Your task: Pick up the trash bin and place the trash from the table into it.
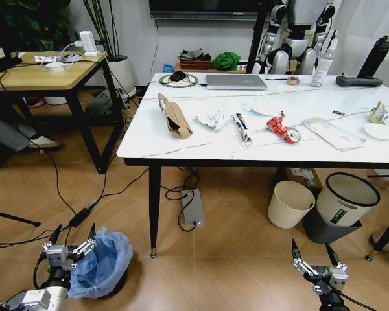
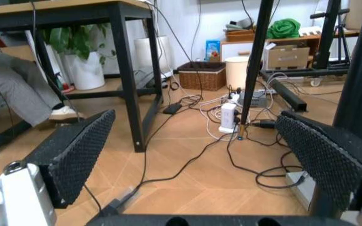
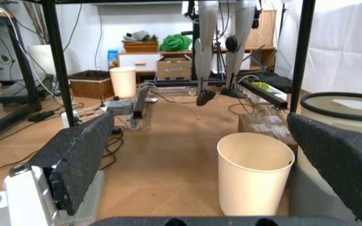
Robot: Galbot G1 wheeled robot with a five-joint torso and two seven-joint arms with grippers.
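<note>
The trash bin (image 1: 102,264), lined with a puffy light-blue bag, stands on the wooden floor near the front-left leg of the marble table (image 1: 181,146). The left gripper (image 1: 70,242) hovers just beside the bin's rim, fingers spread. On the table lie a flattened cardboard box (image 1: 174,116), crumpled white paper (image 1: 214,120) and a crushed red can (image 1: 282,128). The right gripper (image 1: 314,255) hangs low, spread, facing a cream bin (image 3: 253,172).

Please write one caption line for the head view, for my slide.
Open left gripper beside the blue-lined trash bin; trash on the table.
</note>
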